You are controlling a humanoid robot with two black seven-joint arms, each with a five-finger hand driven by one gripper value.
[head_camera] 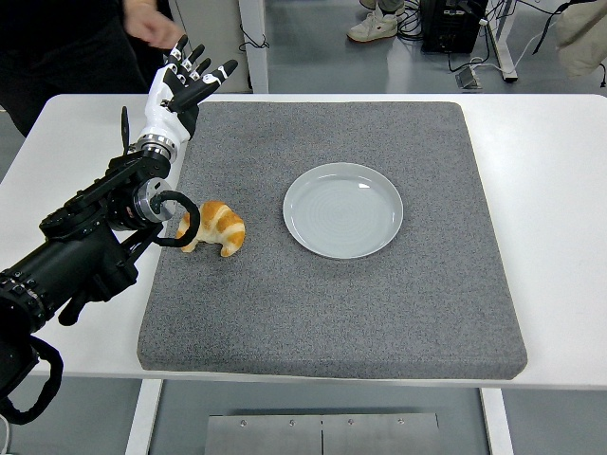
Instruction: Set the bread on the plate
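Left hand (187,83) raised above mat's far-left corner, fingers spread, seemingly empty; croissant (216,228) lies beside plate (342,209).

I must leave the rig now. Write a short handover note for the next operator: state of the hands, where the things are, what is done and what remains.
Left hand: open, fingers spread, raised over the mat's far left corner, holding nothing.
Right hand: not in view.
Bread: lies on the grey mat, left of the plate, not touching it, close beside the left forearm.
Plate: at the mat's middle, nothing on it.
Done: nothing yet.
Left: grasp the bread, carry it right, set it on the plate.
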